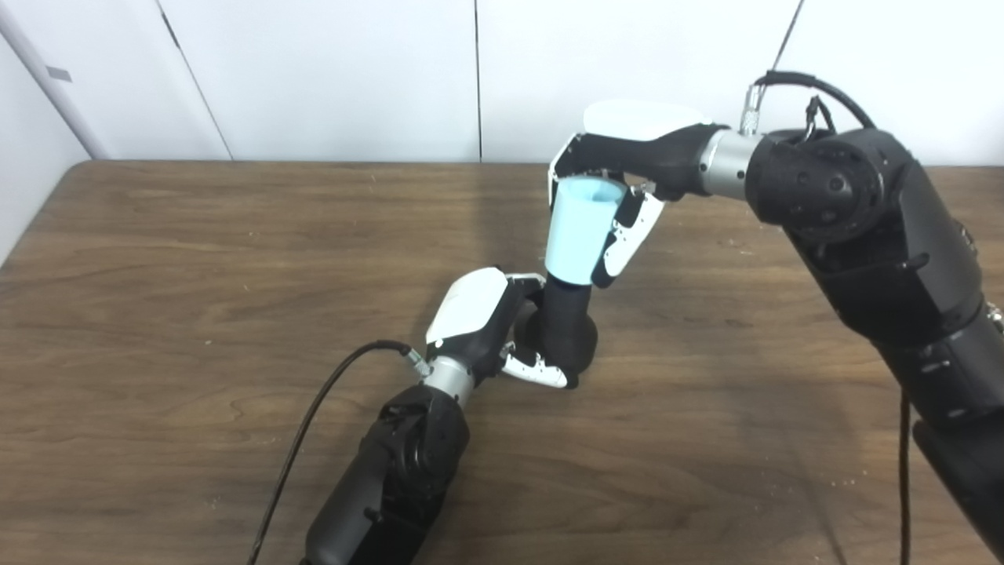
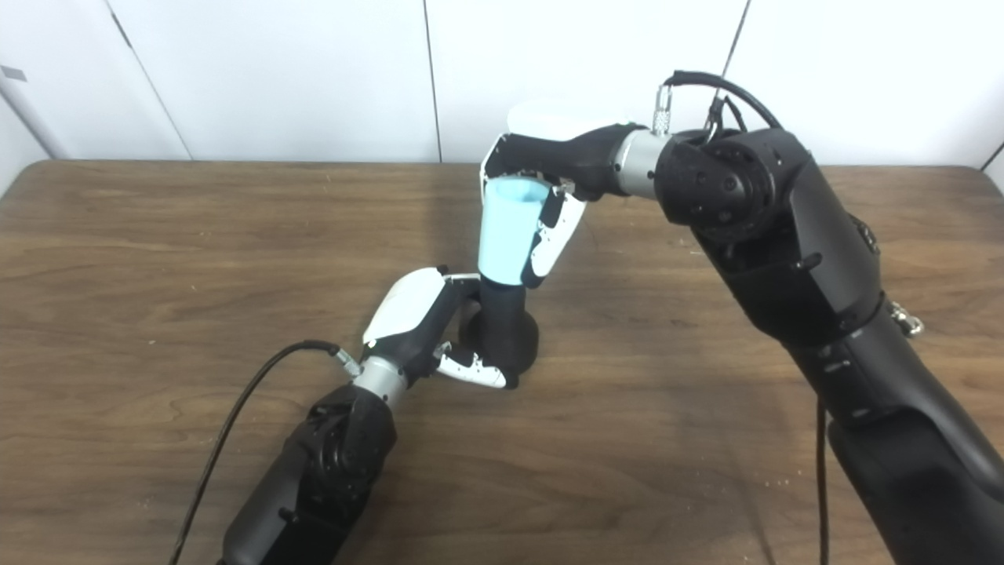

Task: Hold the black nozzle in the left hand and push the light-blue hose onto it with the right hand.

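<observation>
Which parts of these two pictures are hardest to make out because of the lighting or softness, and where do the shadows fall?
Left eye view: the black nozzle merges with the dark fingers of the left hand; soft shadows lie on the table beneath the arms. Right eye view: the right hand has a white back that washes out against the pale wall; the light-blue hose stays distinct. Both are slightly soft.

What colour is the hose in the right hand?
Light blue hose, held by the right hand; clearest in the left eye view.

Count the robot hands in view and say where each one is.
2. The left hand is low at the table's middle, part open around the black nozzle. The right hand is above it, shut on the light-blue hose, which sits atop the nozzle.
</observation>
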{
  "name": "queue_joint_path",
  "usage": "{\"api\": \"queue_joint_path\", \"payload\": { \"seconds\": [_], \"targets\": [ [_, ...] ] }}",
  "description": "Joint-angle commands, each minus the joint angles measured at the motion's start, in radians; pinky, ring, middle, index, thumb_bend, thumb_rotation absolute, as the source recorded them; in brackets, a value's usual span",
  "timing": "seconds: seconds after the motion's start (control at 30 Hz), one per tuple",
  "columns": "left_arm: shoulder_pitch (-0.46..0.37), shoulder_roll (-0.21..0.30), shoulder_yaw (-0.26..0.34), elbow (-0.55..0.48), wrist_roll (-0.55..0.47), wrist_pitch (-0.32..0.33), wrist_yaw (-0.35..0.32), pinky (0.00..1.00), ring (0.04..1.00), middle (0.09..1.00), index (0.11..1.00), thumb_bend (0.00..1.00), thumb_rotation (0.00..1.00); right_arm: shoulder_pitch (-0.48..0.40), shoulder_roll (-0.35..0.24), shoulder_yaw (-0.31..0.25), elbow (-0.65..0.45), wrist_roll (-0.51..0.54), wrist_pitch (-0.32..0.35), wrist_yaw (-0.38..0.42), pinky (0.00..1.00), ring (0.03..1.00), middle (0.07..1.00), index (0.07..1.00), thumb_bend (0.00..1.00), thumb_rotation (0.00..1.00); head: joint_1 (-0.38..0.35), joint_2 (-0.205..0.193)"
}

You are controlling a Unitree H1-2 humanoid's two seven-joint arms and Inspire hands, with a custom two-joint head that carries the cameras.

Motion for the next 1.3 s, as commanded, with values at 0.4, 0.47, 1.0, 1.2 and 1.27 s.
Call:
{"api": "queue_joint_path", "payload": {
  "seconds": [0.4, 0.47, 1.0, 1.2, 1.27],
  "targets": [
    [0.070, 0.005, -0.022, 0.093, 0.010, 0.057, -0.122, 1.00, 0.827, 0.726, 0.482, 0.52, 0.04, -0.071, -0.011, -0.027, -0.032, 0.024, 0.024, -0.031, 0.30, 0.448, 0.502, 0.506, 0.50, 0.00, 0.005, 0.004],
    [0.067, 0.007, -0.022, 0.094, 0.007, 0.057, -0.122, 1.00, 0.823, 0.715, 0.482, 0.52, 0.04, -0.069, -0.009, -0.026, -0.027, 0.024, 0.020, -0.036, 0.30, 0.447, 0.503, 0.508, 0.50, 0.00, 0.005, 0.003],
    [0.066, 0.007, -0.015, 0.088, 0.012, 0.057, -0.128, 1.00, 0.841, 0.752, 0.482, 0.52, 0.04, -0.038, -0.012, 0.002, -0.028, 0.016, 0.006, -0.047, 0.31, 0.463, 0.490, 0.480, 0.50, 0.00, 0.006, 0.002],
    [0.069, 0.010, -0.014, 0.079, 0.014, 0.057, -0.130, 1.00, 0.838, 0.754, 0.482, 0.52, 0.04, -0.039, -0.029, 0.016, -0.015, 0.006, -0.026, -0.044, 0.33, 0.469, 0.480, 0.462, 0.50, 0.00, 0.005, 0.002],
    [0.069, 0.012, -0.015, 0.080, 0.011, 0.057, -0.129, 1.00, 0.834, 0.750, 0.482, 0.52, 0.04, -0.040, -0.034, 0.018, -0.011, 0.003, -0.032, -0.044, 0.33, 0.468, 0.480, 0.462, 0.50, 0.00, 0.005, 0.002]
  ]
}}
